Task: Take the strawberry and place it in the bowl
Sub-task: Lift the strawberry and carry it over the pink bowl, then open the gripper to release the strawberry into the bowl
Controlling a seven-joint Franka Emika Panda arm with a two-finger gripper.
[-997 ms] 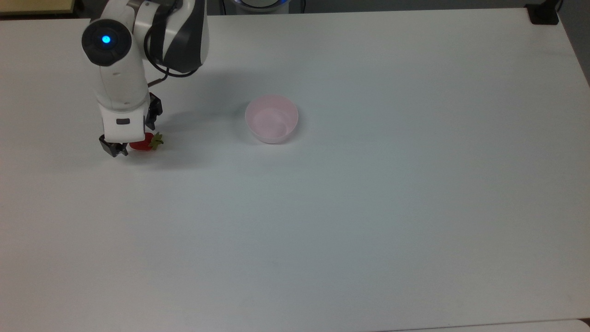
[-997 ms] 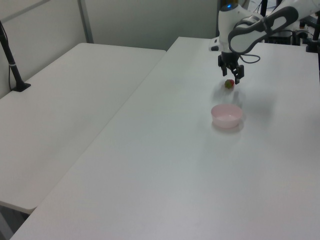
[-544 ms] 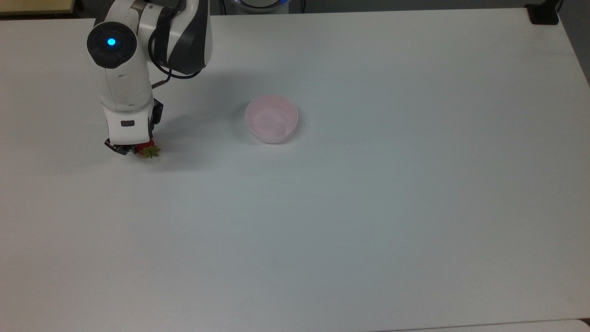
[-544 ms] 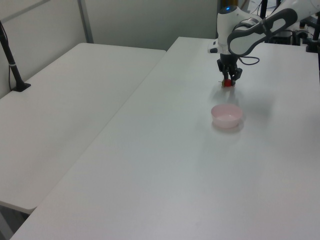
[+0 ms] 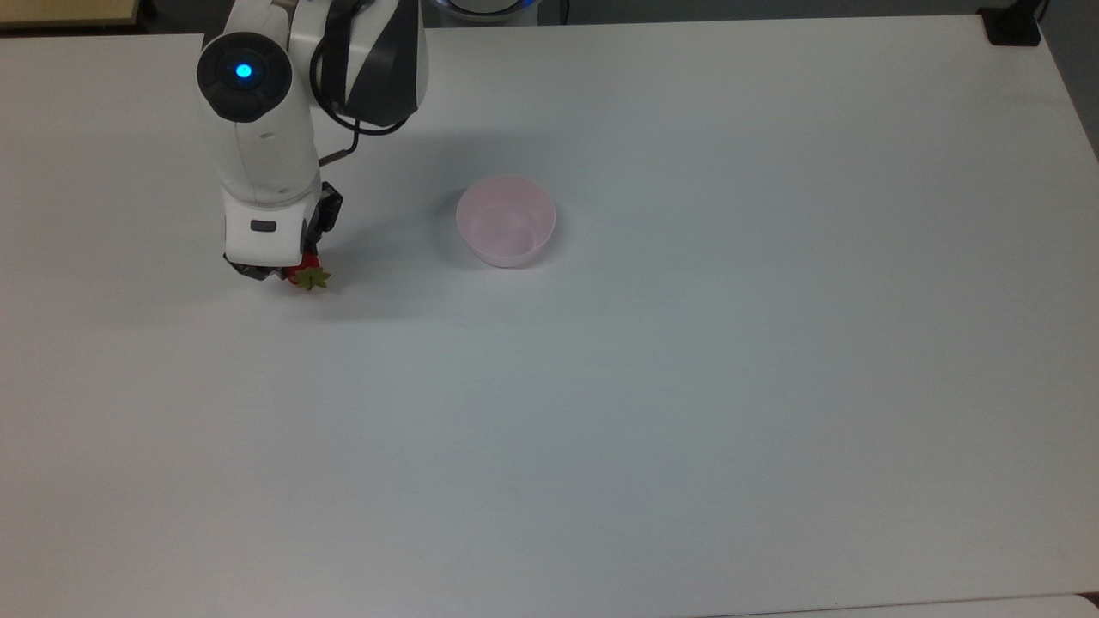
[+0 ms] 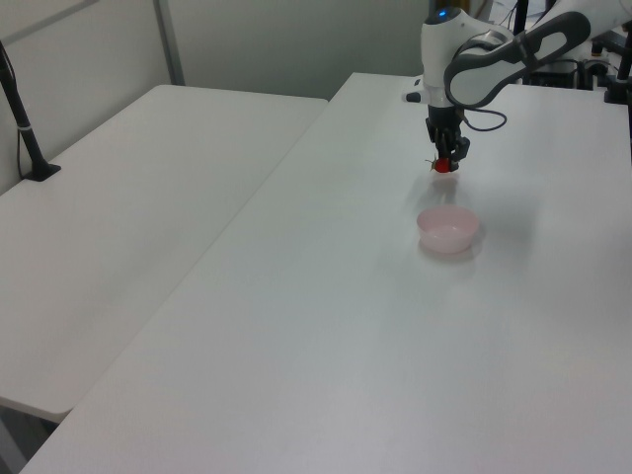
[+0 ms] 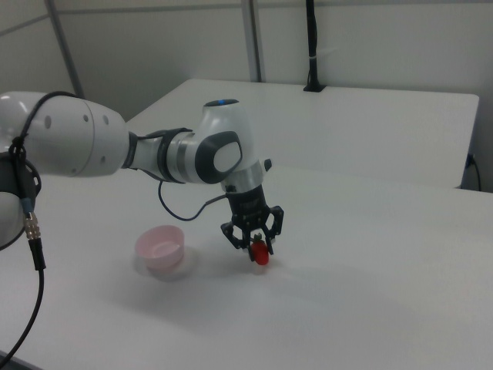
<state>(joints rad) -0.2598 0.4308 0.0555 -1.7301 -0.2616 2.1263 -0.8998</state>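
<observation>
White table (image 5: 687, 386) noted as the largest surface, flat and matte; a second table (image 6: 148, 188) is seen alongside it in the left view. The arm (image 7: 100, 150) is reached in over the top view's upper left, wrist turned downward. The bowl (image 5: 506, 221) is set on the table, upright and open, pale pink with smooth walls, well apart from the gripper, toward the top view's right of it. The gripper (image 7: 257, 248) is closed around the strawberry (image 7: 261, 253), fingers pressed on the red body from two sides; in the right view the fruit appears lifted just off the surface, a faint shadow lying below it. In the top view the strawberry (image 5: 305, 275) is seen protruding from under the hand, green cap (image 5: 313, 279) pointed toward the bowl side. The fruit is judged light, glossy and therefore likely slippery, and rounded, so rotation in the grip is thought possible. The body is taken as the proper place to hold; the leafy cap is judged too thin and flexible to bear a grip. A gentle squeeze across the widest part is considered enough.
</observation>
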